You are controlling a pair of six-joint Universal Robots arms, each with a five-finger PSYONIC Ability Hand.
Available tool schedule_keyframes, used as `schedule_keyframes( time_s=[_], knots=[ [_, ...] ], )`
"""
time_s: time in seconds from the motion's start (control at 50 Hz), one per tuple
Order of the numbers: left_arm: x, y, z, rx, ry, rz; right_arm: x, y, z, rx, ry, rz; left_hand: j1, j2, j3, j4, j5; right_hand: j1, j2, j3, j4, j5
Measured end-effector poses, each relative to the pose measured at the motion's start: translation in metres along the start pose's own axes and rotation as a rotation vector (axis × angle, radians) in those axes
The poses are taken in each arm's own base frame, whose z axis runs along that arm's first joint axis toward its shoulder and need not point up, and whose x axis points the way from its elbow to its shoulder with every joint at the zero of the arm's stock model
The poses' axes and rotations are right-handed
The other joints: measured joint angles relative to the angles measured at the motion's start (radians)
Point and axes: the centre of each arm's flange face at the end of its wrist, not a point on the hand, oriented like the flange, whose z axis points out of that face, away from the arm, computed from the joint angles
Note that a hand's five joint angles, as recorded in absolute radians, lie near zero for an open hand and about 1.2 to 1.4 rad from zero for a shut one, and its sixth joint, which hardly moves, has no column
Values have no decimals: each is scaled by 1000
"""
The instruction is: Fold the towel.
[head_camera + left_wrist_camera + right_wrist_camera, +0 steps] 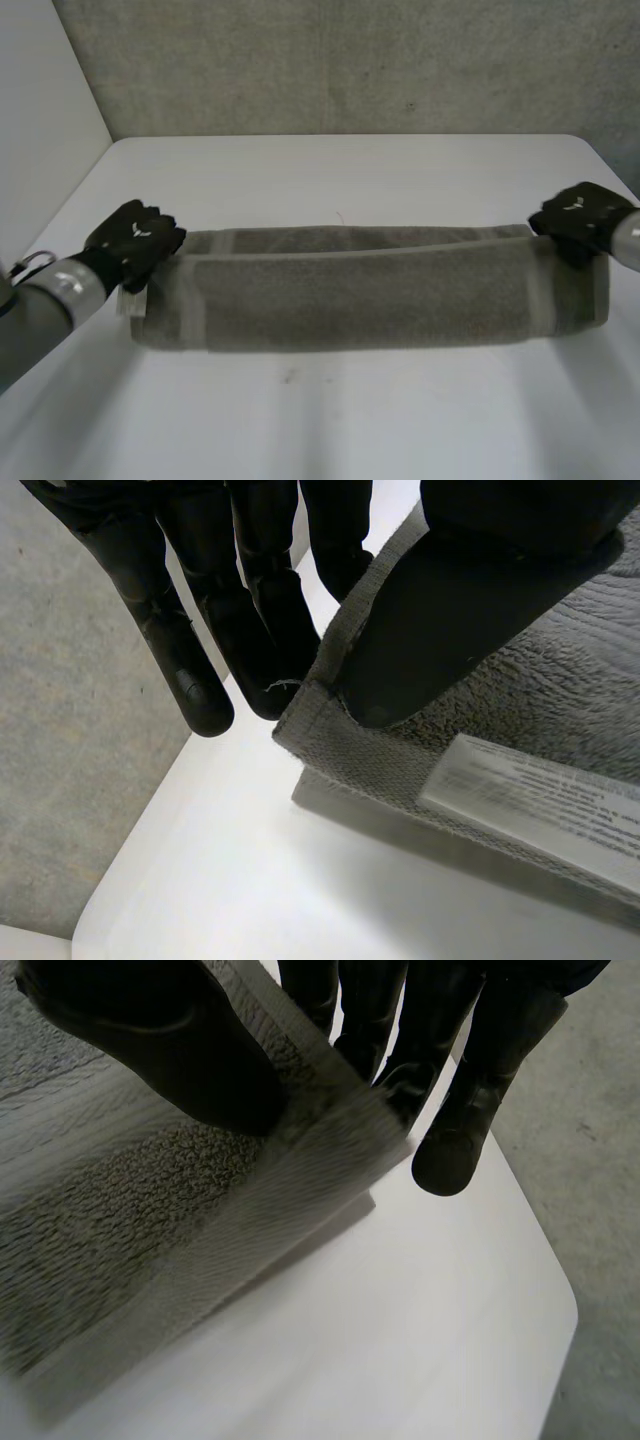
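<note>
The left hand (133,243) pinches the towel (370,300) at its 9 o'clock end, thumb on top, fingers (262,630) partly hidden behind the edge, near an unreadable label (540,805). The towel lies folded in a long band across the table (350,170); the right hand (580,215) pinches its 3 o'clock end likewise

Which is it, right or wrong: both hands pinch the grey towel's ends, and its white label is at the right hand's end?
Wrong: the label on the towel is beside the left hand, as the left wrist view shows; the rest holds.
</note>
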Motion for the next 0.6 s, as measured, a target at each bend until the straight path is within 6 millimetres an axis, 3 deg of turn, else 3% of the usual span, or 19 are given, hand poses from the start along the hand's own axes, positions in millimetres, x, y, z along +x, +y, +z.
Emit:
schedule_keyframes(
  time_s=[0.16,0.26,0.42,0.6],
  knots=[
    [-7,15,71,-3,-48,8,-7,-7,71,63,60,7,0,0,0,0,0,0,0,0,0,0],
    [-8,20,100,8,-77,14,-5,-8,101,86,123,-8,0,0,0,0,0,0,0,0,0,0],
    [-9,28,129,16,-116,28,0,-8,133,118,202,-35,0,0,0,0,0,0,0,0,0,0],
    [-6,31,144,31,-128,39,1,1,148,98,248,-38,0,0,0,0,0,0,0,0,0,0]
  ],
)
